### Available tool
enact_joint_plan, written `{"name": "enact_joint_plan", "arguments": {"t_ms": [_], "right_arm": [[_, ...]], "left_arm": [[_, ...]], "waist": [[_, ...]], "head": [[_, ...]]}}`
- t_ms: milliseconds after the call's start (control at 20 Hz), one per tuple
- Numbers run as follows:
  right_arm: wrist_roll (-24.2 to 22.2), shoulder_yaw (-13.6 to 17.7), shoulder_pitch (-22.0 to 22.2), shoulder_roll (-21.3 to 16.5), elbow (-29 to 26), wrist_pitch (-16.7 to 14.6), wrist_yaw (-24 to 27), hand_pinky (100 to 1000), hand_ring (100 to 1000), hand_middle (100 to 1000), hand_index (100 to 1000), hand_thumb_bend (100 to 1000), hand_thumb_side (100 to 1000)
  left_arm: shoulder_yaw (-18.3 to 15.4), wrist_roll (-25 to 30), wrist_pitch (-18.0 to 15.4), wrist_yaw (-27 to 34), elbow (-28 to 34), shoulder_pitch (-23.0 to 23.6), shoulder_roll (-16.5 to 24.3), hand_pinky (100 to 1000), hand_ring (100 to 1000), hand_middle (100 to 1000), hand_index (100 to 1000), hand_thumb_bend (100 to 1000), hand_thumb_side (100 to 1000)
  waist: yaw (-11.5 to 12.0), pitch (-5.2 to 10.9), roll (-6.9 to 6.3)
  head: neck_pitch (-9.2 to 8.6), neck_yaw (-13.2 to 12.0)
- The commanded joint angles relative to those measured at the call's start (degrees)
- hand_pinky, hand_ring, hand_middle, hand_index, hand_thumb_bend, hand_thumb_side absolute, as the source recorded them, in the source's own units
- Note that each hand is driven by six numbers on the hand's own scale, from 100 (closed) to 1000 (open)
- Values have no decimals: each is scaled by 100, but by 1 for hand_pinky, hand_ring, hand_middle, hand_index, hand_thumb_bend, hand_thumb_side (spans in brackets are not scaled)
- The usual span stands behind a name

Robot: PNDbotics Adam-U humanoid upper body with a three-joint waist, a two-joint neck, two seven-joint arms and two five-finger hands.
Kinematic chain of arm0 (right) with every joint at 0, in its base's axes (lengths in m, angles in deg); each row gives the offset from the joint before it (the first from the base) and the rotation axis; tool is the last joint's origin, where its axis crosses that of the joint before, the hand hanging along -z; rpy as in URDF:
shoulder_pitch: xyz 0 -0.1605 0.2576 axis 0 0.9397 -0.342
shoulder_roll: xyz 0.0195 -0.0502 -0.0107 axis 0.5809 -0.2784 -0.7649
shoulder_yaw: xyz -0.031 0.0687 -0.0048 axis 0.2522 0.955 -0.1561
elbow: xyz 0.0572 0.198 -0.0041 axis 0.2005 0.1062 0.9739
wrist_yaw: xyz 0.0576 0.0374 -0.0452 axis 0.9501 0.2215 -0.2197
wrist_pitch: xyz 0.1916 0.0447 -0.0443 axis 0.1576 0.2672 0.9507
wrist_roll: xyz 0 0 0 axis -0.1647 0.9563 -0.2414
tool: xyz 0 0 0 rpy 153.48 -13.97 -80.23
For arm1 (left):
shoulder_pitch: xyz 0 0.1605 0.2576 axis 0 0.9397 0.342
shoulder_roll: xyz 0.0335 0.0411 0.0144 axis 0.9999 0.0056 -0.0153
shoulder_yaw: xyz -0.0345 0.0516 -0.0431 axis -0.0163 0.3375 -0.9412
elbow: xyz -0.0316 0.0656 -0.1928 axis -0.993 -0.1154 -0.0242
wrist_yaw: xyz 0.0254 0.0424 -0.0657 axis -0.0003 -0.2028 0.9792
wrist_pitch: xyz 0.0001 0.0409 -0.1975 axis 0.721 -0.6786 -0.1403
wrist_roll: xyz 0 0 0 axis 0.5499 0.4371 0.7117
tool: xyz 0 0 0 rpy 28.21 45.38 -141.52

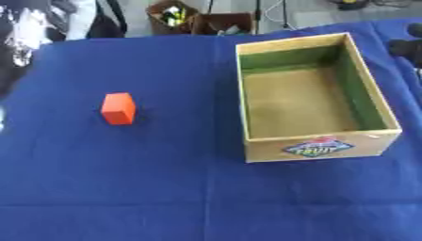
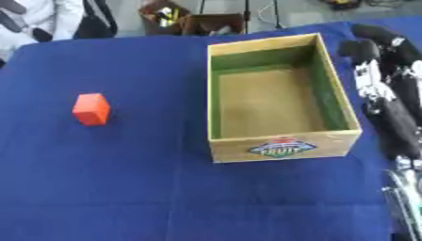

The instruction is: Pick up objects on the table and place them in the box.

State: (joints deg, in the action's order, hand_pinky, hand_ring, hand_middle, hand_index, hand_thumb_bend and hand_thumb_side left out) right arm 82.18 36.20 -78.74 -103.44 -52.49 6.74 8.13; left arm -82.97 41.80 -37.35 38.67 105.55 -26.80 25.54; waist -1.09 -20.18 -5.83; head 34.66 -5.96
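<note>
A blue cloth-covered table (image 1: 99, 188) is filling nearly the whole view, its far edge running along the top, where clutter is sitting on the floor beyond. To the right of centre, a wooden box (image 2: 284, 147) with a green-lined interior is standing open and empty, a colourful label showing on its near wall. The robot's right arm is hanging just beside the box's right wall in the right eye view, and its right hand (image 2: 369, 51) is showing only as a dark shape near the far right corner; whether its fingers are spread or curled cannot be told. The left hand is partly showing at the top left corner. Well apart from the box, on the left, a small orange block (image 1: 118, 108) is resting alone on the cloth. Judging from this, the task is only beginning: nothing is boxed yet, and open cloth is surrounding the block on every side.
</note>
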Motion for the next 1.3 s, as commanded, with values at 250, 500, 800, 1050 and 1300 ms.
{"name": "enact_joint_plan", "arguments": {"t_ms": [250, 500, 800, 1050, 1300], "right_arm": [[-16, -2, -37, -90, -114, 18, -24, 969, 822, 595, 809, 100, 597], [-40, -16, -14, -96, -114, 34, -18, 969, 822, 594, 809, 100, 599], [-65, -29, 15, -120, -114, 47, -11, 970, 823, 593, 809, 100, 594], [-90, -45, 21, -147, -114, 58, -3, 971, 823, 592, 809, 100, 598], [-114, -56, 38, -165, -114, 76, 7, 972, 823, 591, 807, 100, 597]], "left_arm": [[154, 1118, 206, -577, -336, -391, 648, 644, 781, 782, 989, 100, 839], [286, 2009, -78, -882, -1025, -821, 759, 692, 819, 817, 1000, 100, 844], [420, 2601, -455, -1235, -1715, -1245, 767, 746, 856, 841, 1000, 417, 978], [585, 3184, -692, -1763, -2258, -1581, 735, 791, 890, 883, 1000, 662, 962], [710, 3772, -1003, -2285, -2730, -1858, 620, 843, 925, 945, 1000, 836, 941]], "waist": [[-13, 177, 26], [-25, 207, 25], [-36, 207, -4], [-54, 193, -21], [-70, 169, -36]], "head": [[20, -24], [22, 0], [11, 12], [-8, -4], [-32, 2]]}}
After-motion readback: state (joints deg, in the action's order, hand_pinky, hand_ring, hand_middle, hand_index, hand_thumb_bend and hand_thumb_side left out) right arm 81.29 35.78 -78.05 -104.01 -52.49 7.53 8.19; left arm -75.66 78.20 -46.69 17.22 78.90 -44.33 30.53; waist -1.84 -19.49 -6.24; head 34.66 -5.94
